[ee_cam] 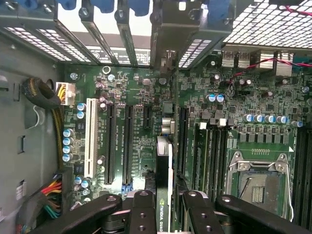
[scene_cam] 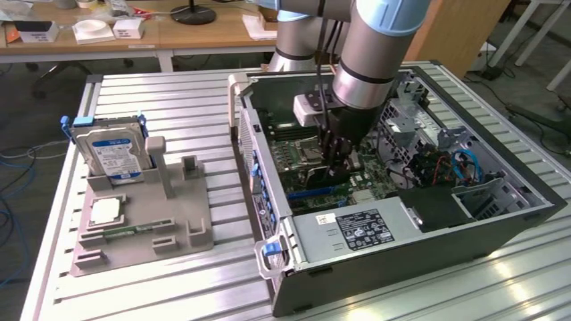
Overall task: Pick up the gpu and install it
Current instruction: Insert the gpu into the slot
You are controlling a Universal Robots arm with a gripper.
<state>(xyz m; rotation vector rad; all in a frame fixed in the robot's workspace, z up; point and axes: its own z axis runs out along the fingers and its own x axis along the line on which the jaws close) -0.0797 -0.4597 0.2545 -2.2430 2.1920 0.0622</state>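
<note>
Open-sided black computer case [scene_cam: 499, 221] is leaving access from above; grey drive cage [scene_cam: 410, 127] and red and blue cables [scene_cam: 455, 167] are crowding the green motherboard [ee_cam: 141, 131].

Arm [scene_cam: 379, 47] reaching downward, pincer [scene_cam: 335, 167] vertical, fingers [ee_cam: 141, 214] clamped

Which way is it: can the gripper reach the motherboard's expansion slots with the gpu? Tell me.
Probably yes. The gripper holds the gpu edge-on inside the open case, directly above the motherboard. The long black slots beside the card look unoccupied, nothing lying across them.
</note>
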